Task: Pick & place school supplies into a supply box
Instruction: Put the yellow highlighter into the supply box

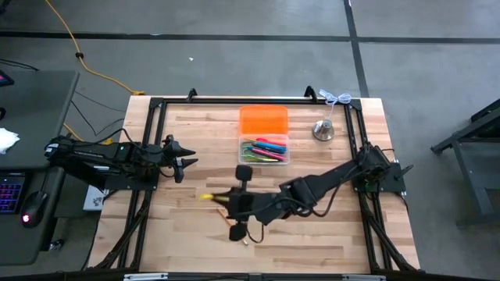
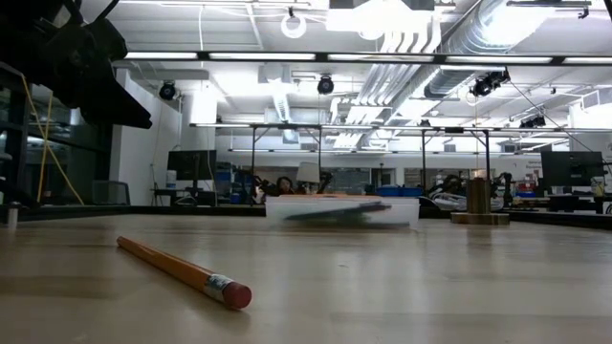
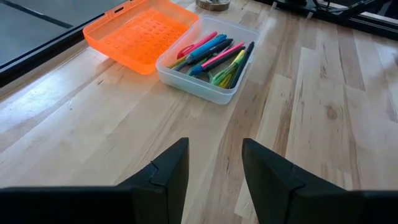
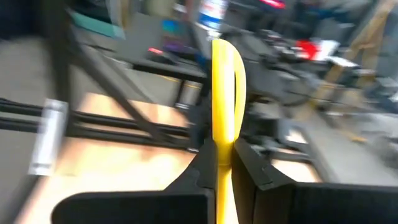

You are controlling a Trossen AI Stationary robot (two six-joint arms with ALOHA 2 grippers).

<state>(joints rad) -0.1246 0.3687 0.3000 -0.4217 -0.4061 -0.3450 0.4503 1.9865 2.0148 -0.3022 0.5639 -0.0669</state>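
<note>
Your right end effector [image 4: 225, 168] is clamped on a yellow pen [image 4: 225, 93], its two dark fingers pinched together around the shaft so the pen stands out ahead of the wrist, ready for carrying. In the high view that end effector [image 1: 231, 204] sits over the middle of the bench [image 1: 195, 140], with the yellow pen [image 1: 205, 197] jutting out toward the left arm's side. The supply box [image 1: 264, 151] waits near, farther back on the bench, already holding a bundle of pink, blue, green and black pens, and its orange lid [image 1: 263, 120] lies touching its far edge, off so the box stays open to receive more. A wooden pencil [image 2: 182, 271] with a pink eraser lies alone on the bench, not yet collected. Your left end effector [image 3: 214, 171] hovers apart and empty at the left side, fingers spread, pointed toward the box. A silver bell-shaped object [image 1: 323, 130] stands beside the box.
</note>
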